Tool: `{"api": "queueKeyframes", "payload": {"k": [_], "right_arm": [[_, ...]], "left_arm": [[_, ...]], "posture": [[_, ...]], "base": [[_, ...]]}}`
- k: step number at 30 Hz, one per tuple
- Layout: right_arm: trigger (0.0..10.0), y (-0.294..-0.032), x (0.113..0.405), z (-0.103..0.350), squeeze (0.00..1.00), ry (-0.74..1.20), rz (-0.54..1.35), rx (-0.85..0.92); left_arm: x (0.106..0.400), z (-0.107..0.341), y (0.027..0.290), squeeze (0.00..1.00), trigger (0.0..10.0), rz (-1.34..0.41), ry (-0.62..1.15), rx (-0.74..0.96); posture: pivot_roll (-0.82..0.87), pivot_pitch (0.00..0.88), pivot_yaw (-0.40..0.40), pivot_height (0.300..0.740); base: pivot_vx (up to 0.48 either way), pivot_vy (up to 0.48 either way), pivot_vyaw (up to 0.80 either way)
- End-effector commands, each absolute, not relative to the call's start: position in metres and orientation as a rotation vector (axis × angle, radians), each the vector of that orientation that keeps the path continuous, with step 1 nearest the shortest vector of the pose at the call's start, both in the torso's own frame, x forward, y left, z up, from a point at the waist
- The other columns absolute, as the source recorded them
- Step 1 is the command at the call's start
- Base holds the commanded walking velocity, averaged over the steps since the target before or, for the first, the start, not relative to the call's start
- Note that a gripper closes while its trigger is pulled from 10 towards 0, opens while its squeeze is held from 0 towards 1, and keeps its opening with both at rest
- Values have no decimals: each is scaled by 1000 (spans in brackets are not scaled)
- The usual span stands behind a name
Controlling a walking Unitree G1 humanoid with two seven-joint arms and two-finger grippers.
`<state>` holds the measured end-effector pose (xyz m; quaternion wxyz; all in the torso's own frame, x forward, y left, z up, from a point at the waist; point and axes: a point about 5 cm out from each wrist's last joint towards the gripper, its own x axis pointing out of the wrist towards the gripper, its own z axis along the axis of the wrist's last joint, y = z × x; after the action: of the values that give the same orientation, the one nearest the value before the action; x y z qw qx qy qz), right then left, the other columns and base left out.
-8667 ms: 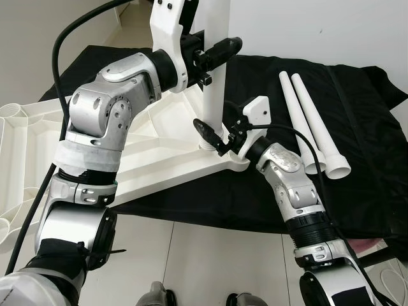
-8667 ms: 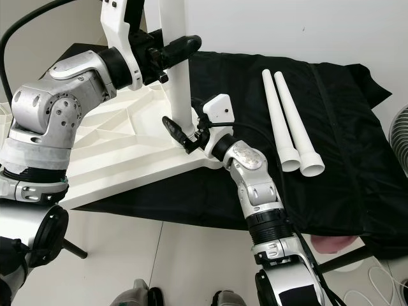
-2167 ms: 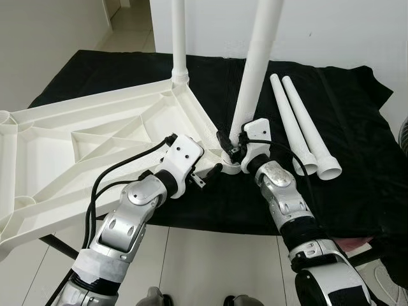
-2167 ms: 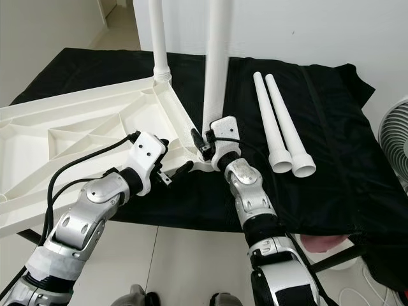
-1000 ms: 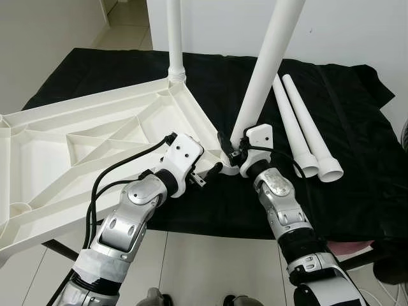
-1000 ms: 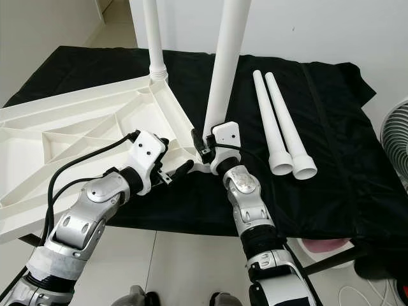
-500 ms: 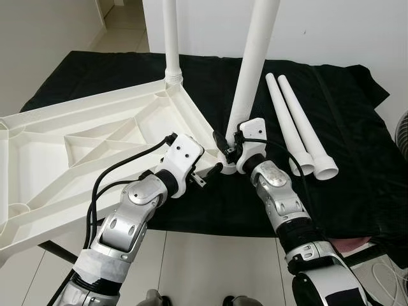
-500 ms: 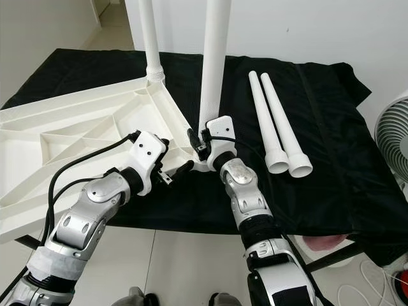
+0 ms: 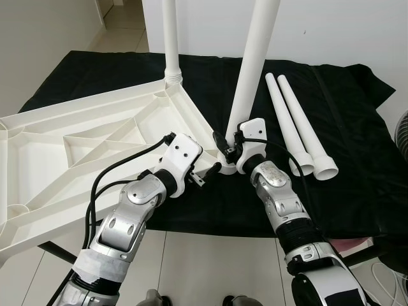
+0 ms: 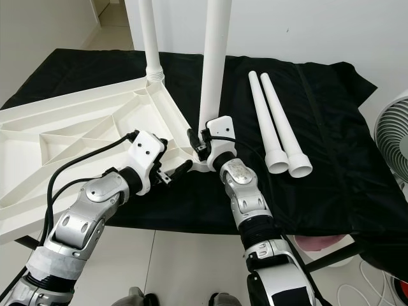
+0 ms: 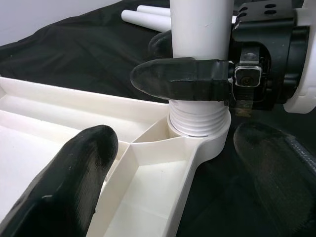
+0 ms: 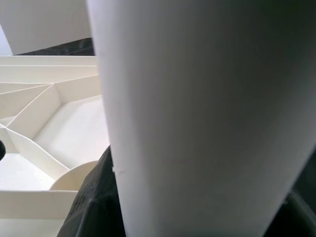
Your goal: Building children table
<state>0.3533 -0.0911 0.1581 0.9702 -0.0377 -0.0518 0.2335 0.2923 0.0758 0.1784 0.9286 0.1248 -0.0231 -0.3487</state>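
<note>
Bench (image 9: 357, 191): it was draped in black cloth and carried every part, so the white pieces stood out against it.
Tabletop (image 9: 83, 153): the white ribbed top lay upside down, its underside and corner sockets facing up, and overhung the bench's near left edge; flipped this way, I judge, so legs could go in from above.
Far leg (image 9: 169, 38): it stood upright in the far corner socket, apparently already seated.
Near leg (image 9: 252, 70): it stood in the near corner socket (image 11: 197, 129) with threads showing above the rim, so it looked not fully screwed home.
Spare legs (image 9: 299, 121): two lay side by side on the cloth, to the right, near the socket but apart from it, awaiting their turn.
Right end effector (image 9: 226, 145): its fingers were clamped on the near leg just above the threads, low down, probably to turn it.
Left end effector (image 9: 207, 173): its fingers were spread apart astride the tabletop's corner rim just beside the socket, seemingly placed to steady it.
</note>
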Motion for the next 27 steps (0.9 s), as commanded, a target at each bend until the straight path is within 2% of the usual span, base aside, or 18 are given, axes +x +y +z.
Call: {"api": "queueKeyframes", "payload": {"k": [1, 4, 13, 15, 17, 20, 27], "right_arm": [[10000, -93, 345, 120, 0, 74, 420, -40], [10000, -89, 346, 127, 0, 35, 291, -10], [10000, -78, 341, 137, 0, -45, 73, 14], [10000, -78, 341, 137, 0, -45, 73, 14], [10000, -59, 336, 141, 0, -81, 130, -16], [10000, -53, 334, 141, 0, -83, 167, -14], [10000, -57, 334, 135, 0, -62, 143, -13]], "left_arm": [[291, 179, 77, 0, 10000, -694, -50, 258], [291, 179, 77, 0, 10000, -695, -50, 257], [292, 179, 76, 0, 10000, -689, -52, 255], [292, 179, 76, 0, 10000, -689, -52, 255], [292, 180, 76, 0, 10000, -688, -55, 255], [293, 180, 76, 0, 10000, -687, -57, 255], [291, 180, 76, 0, 10000, -682, -59, 249]], "posture": [[-66, 108, 30, 740], [-68, 106, 29, 740], [-63, 89, 18, 740], [-63, 89, 18, 740], [-62, 85, 14, 740], [-59, 76, 7, 740], [-56, 75, 2, 740]], "base": [[0, 0, 0], [0, 0, 0], [0, 0, 0], [0, 0, 0], [0, 0, 0], [0, 0, 0], [0, 0, 0]]}}
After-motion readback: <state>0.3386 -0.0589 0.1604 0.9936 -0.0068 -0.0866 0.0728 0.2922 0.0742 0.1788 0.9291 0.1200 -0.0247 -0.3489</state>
